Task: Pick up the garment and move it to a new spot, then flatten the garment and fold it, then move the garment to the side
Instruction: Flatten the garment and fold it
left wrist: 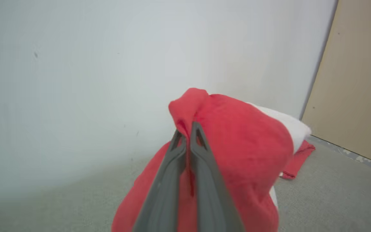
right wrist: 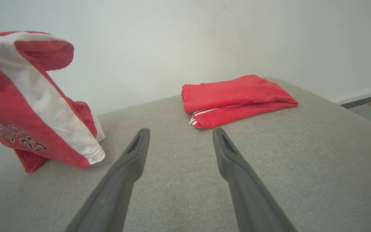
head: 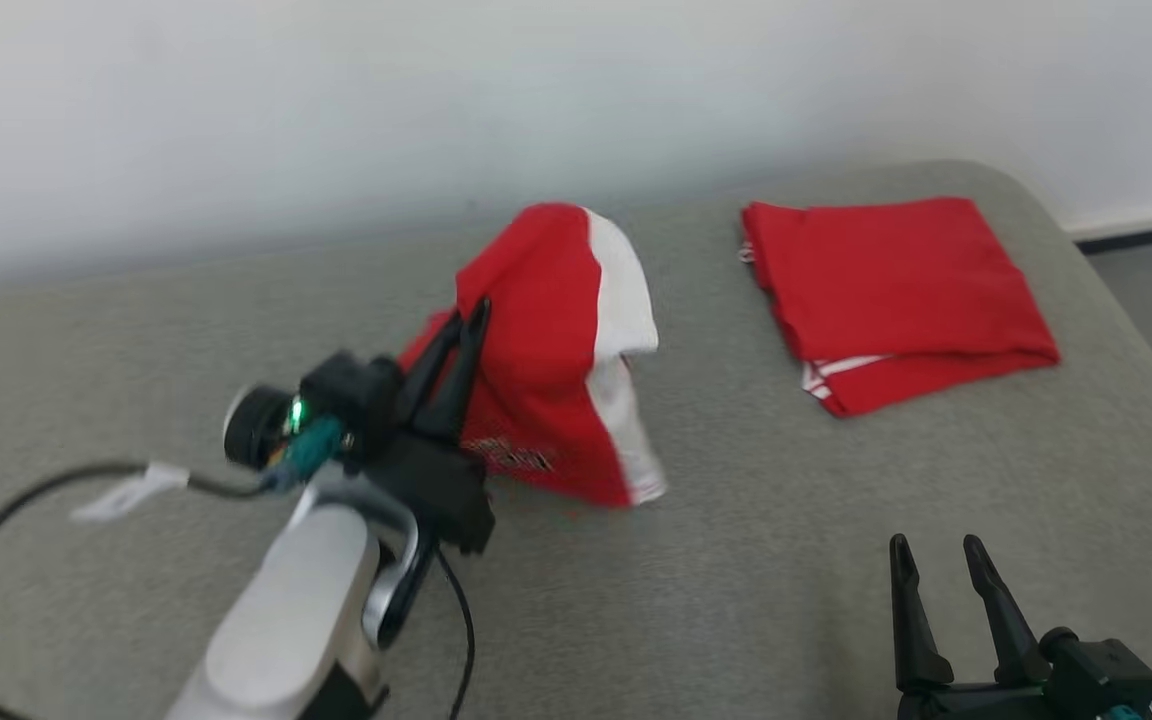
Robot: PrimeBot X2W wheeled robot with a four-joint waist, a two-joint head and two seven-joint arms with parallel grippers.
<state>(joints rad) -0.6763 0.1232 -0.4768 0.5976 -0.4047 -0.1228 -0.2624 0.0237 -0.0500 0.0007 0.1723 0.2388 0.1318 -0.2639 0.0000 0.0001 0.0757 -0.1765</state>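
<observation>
Left claw (head: 472,318): clamped on a pinch of the red-and-white shorts (head: 546,340), centre-left.
Shorts: peaked up, hem on the grey tabletop (head: 736,560).
Risk: thin pinch slips under hanging weight.
Right claw (head: 936,548): wide, empty, lower right.

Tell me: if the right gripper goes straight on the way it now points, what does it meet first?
That can't be told: the open right gripper aims across bare grey cushion. It is raised, but its exact height and tilt are unclear, so whether it would pass over the folded red garment is open.
</observation>
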